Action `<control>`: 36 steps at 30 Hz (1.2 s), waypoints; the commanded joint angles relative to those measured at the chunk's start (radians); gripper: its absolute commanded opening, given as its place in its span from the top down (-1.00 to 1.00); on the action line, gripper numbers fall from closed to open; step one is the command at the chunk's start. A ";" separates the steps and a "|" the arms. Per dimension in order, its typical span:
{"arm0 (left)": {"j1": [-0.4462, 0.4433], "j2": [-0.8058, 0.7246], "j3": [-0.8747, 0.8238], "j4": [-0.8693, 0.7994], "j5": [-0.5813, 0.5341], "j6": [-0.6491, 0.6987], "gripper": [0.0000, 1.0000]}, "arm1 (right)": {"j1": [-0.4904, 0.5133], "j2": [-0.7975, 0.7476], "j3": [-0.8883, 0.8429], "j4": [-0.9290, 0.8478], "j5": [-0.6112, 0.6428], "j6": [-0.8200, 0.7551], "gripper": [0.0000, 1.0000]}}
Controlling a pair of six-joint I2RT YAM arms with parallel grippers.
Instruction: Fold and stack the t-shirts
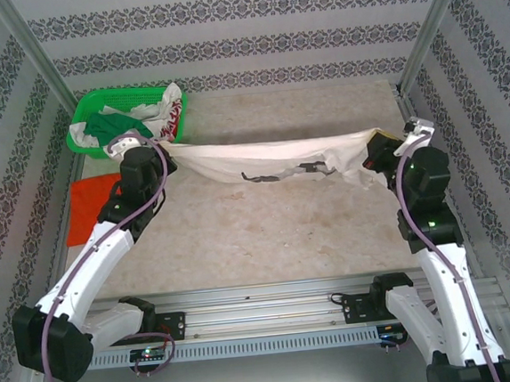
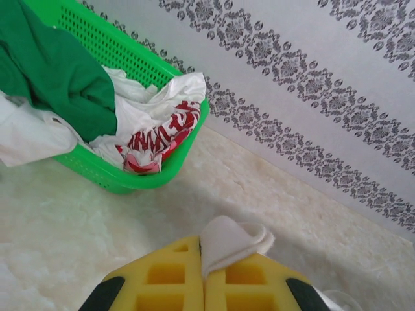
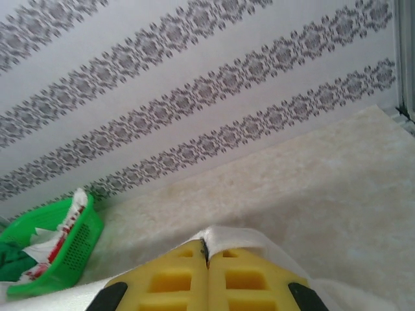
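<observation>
Two shirts are in play, nothing stacked yet. The big cream-white shirt (image 1: 270, 158) is stretched unfolded between the arms; whether its lower edge rests on the table (image 1: 277, 243) is hard to tell. The orange-red shirt (image 1: 91, 205) lies flat at the left edge, partly behind the left arm, so its folding cannot be judged. A green basket (image 1: 95, 102) far left holds more clothes. The left gripper (image 2: 203, 259) and right gripper (image 3: 207, 249) each pinch white cloth.
</observation>
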 commanded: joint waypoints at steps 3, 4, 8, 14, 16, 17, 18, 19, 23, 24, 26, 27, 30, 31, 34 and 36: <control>0.015 -0.025 0.112 -0.027 -0.057 0.087 1.00 | -0.008 0.010 0.173 0.024 -0.017 -0.027 1.00; 0.016 -0.014 0.141 -0.025 -0.054 0.101 1.00 | -0.008 0.032 0.215 0.016 -0.027 -0.033 1.00; 0.017 0.014 0.243 -0.003 -0.043 0.134 1.00 | -0.008 0.117 0.369 -0.008 -0.058 -0.049 1.00; 0.017 -0.018 0.358 -0.025 -0.037 0.178 1.00 | -0.009 0.114 0.497 -0.012 -0.075 -0.039 1.00; 0.018 -0.024 0.387 -0.036 -0.037 0.192 1.00 | -0.008 0.117 0.531 -0.036 -0.076 -0.041 1.00; 0.017 -0.022 0.402 -0.043 -0.036 0.198 1.00 | -0.008 0.121 0.546 -0.047 -0.077 -0.043 1.00; 0.018 -0.020 0.414 -0.047 -0.033 0.202 1.00 | -0.008 0.128 0.557 -0.056 -0.076 -0.043 1.00; 0.017 -0.010 0.428 -0.047 -0.030 0.205 1.00 | -0.008 0.139 0.569 -0.065 -0.075 -0.044 1.00; 0.017 0.063 0.497 -0.052 -0.023 0.227 1.00 | -0.008 0.216 0.606 -0.071 -0.075 -0.053 1.00; 0.017 0.086 0.512 -0.049 -0.022 0.231 1.00 | -0.008 0.241 0.617 -0.070 -0.075 -0.057 1.00; 0.019 0.145 0.548 -0.049 -0.024 0.237 1.00 | -0.009 0.305 0.651 -0.068 -0.078 -0.067 1.00; 0.020 0.171 0.563 -0.046 -0.025 0.239 1.00 | -0.009 0.336 0.662 -0.056 -0.082 -0.072 1.00; 0.034 0.272 0.611 -0.025 -0.029 0.235 1.00 | -0.009 0.448 0.697 -0.002 -0.093 -0.082 1.00; 0.042 0.311 0.625 -0.009 -0.029 0.234 1.00 | -0.009 0.498 0.711 0.021 -0.095 -0.086 1.00; 0.066 0.437 0.680 0.056 -0.029 0.232 1.00 | -0.012 0.637 0.756 0.116 -0.102 -0.086 1.00; 0.086 0.534 0.756 0.063 -0.020 0.216 1.00 | -0.012 0.736 0.812 0.169 -0.109 -0.064 1.00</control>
